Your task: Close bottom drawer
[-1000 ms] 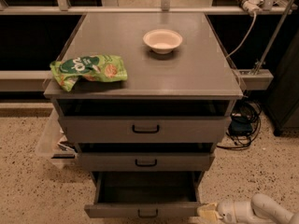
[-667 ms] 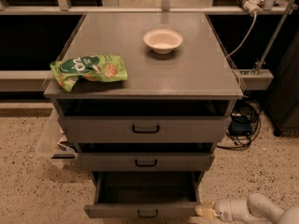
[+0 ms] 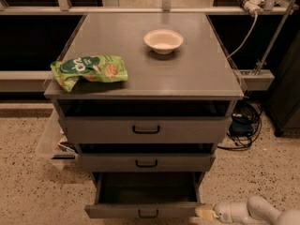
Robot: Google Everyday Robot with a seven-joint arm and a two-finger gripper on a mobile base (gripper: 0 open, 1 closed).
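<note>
Grey bottom drawer (image 3: 117, 211) pulled out, white arm (image 3: 255, 210) low at lower right, pointing left, gripper (image 3: 205, 213) beside the drawer front's right end, open or closed unclear.

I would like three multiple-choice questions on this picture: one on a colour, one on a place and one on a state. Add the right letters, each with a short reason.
1. What colour is the snack bag lying on the cabinet top?
A) green
B) red
C) blue

2. Where is the pincer?
A) on the cabinet top
B) low down, beside the right end of the bottom drawer front
C) resting on the snack bag

3. In what state is the bottom drawer?
A) pulled out
B) fully shut
C) taken out of the cabinet

Answers:
1 A: the bag's wrapper is plainly green.
2 B: the pincer shows at the lower right of the picture, next to that drawer front.
3 A: the drawer's dark inside shows behind its front.
</note>
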